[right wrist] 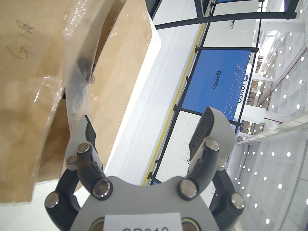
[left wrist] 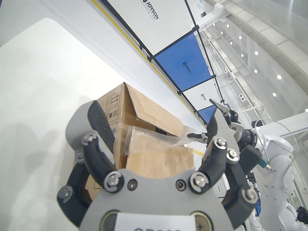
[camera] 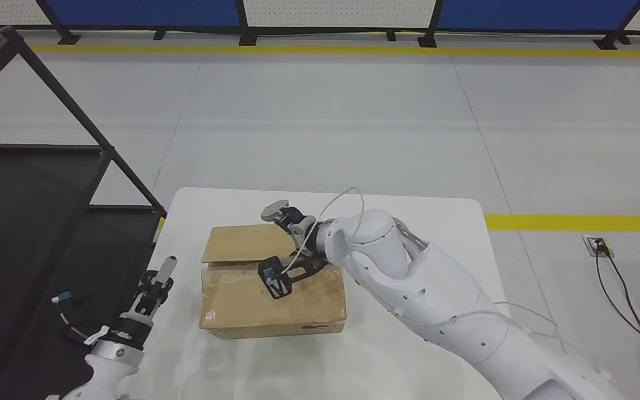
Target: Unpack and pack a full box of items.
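A brown cardboard box stands in the middle of the white table. Its far flap is folded outward. Loose clear tape hangs from the top seam. My right gripper is open at the box's far top edge. In the right wrist view, the right gripper has one finger against the taped flap, and nothing is clamped. My left gripper is open near the table's left edge, apart from the box. In its own view, the left gripper faces the box.
A black metal rack stands off the table's left side. The table surface to the right of the box is taken up by my right arm. Blue and white wall panels line the far end of the floor.
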